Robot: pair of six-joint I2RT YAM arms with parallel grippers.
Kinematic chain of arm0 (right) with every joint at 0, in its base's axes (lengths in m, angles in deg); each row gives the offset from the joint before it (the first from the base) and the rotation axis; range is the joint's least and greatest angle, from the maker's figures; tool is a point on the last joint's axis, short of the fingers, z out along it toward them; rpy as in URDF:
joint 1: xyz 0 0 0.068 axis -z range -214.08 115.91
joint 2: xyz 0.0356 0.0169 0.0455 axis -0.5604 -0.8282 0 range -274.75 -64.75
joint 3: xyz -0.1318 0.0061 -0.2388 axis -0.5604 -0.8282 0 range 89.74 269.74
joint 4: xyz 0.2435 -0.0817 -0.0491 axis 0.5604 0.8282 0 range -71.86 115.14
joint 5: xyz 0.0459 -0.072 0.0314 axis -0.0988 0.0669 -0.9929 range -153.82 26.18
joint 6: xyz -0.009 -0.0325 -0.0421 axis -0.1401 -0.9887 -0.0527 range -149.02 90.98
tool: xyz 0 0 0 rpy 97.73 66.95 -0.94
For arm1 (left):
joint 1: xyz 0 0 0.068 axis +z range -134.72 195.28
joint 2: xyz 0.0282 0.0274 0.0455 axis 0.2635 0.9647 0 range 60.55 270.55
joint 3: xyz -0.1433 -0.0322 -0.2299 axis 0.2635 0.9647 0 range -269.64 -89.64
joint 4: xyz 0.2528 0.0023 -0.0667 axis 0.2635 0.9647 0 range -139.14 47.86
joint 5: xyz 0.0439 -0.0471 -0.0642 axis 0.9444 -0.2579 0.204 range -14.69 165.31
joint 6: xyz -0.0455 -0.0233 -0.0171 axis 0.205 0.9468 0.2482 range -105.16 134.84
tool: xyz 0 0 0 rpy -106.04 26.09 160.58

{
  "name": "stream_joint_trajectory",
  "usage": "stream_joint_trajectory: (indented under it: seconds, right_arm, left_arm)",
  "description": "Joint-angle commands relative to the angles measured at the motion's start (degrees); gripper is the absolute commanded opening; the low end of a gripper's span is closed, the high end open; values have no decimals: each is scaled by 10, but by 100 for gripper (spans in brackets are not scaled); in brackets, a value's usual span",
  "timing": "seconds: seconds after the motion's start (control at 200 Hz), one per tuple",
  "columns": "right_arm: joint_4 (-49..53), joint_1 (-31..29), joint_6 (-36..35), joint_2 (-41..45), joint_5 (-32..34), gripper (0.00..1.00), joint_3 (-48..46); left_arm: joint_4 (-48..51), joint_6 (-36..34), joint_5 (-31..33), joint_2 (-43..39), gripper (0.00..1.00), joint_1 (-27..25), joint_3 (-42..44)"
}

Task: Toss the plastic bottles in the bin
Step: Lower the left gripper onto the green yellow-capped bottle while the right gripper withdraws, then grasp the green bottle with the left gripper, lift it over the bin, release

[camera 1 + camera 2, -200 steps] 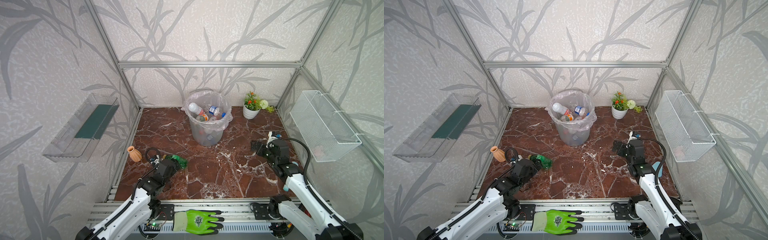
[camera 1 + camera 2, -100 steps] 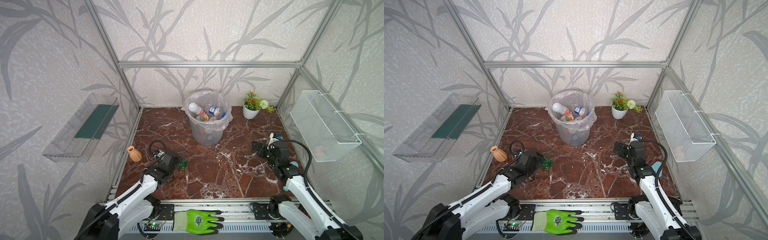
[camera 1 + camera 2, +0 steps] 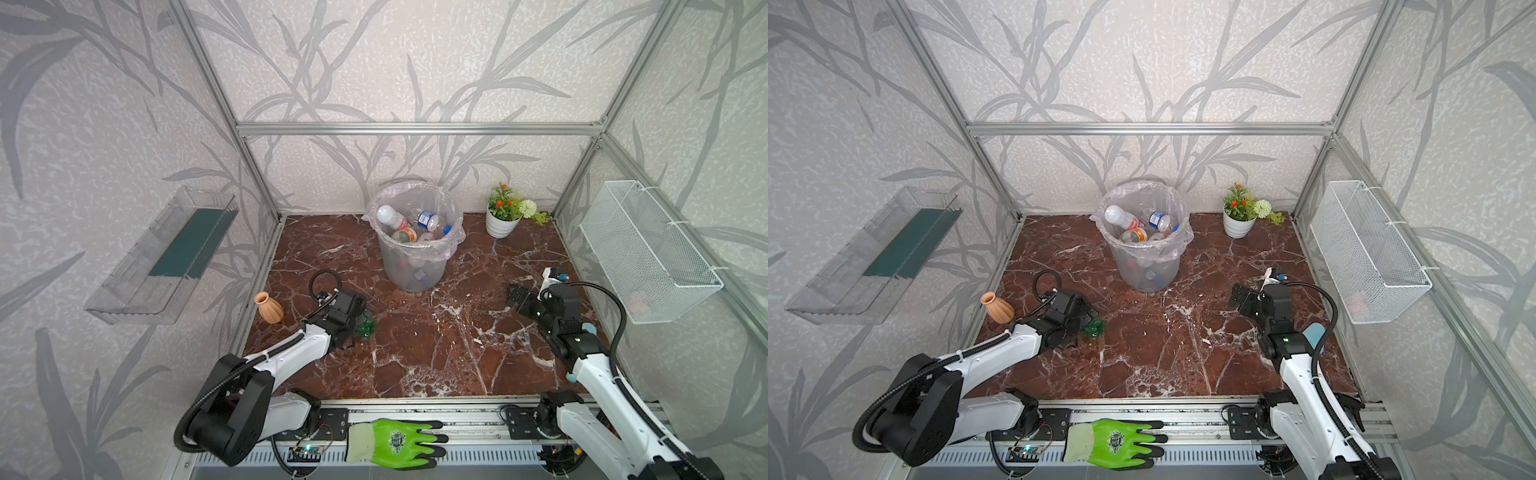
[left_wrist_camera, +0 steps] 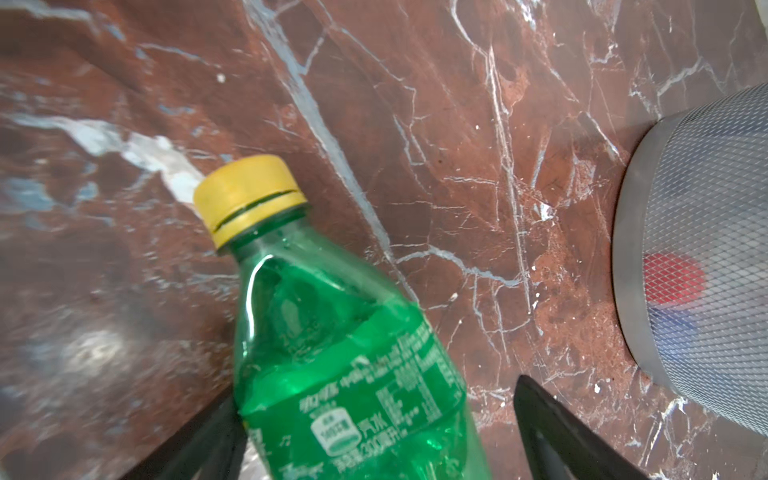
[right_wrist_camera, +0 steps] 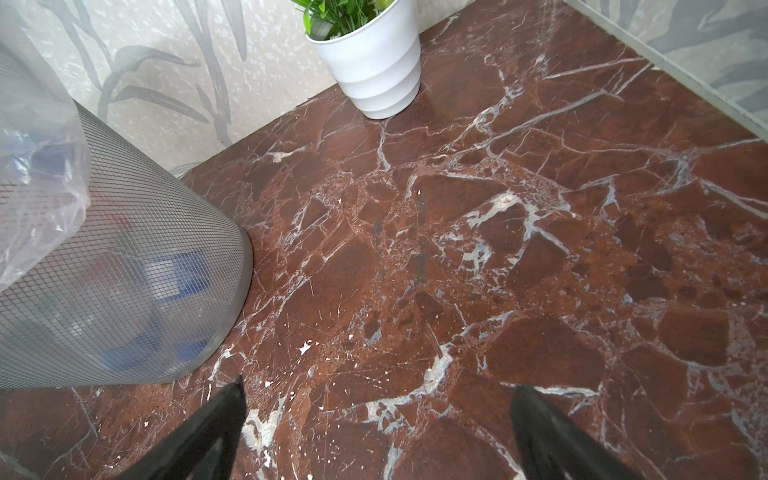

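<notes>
We saw the left gripper (image 4: pixel 378 388) spread wide astride the green bottle (image 4: pixel 332 332), its base cut off; the right gripper (image 3: pixel 515 296), four o'clock of the bin (image 3: pixel 390 266), gaped empty.

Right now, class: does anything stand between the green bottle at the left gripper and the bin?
Nothing visible does. The green bottle lies on the marble floor between the open jaws of the left gripper; only bare floor separates it from the bin. The terracotta vase stands off that path.
</notes>
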Motion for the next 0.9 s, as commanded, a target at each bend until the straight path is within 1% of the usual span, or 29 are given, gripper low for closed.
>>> stream_joint_trajectory:
  seconds: [0.0,0.105,0.23,0.43,0.48,0.65,0.77,0.895]
  right_arm:
    - [8,7,-7,9,-6,99,-8]
    - [8,13,-9,9,-10,99,-9]
    - [9,20,-10,10,-13,99,-13]
    - [2,30,-8,10,-21,99,-21]
    - [2,33,-7,11,-22,99,-23]
    - [1,38,-6,13,-26,99,-25]
    - [3,40,-7,18,-26,99,-25]
    - [6,42,-8,25,-26,100,-24]
  left_arm:
    - [-28,-6,-24,31,93,6,-9]
    - [-41,-12,-44,57,85,7,-13]
    - [-50,-28,-60,75,72,9,-20]
    - [-57,-44,-68,72,57,10,-25]
    - [-57,-47,-67,66,55,11,-24]
    - [-63,-53,-63,22,55,15,-11]
    - [-58,-73,-49,-45,55,18,-7]
    - [-10,-116,-12,-140,55,18,-27]
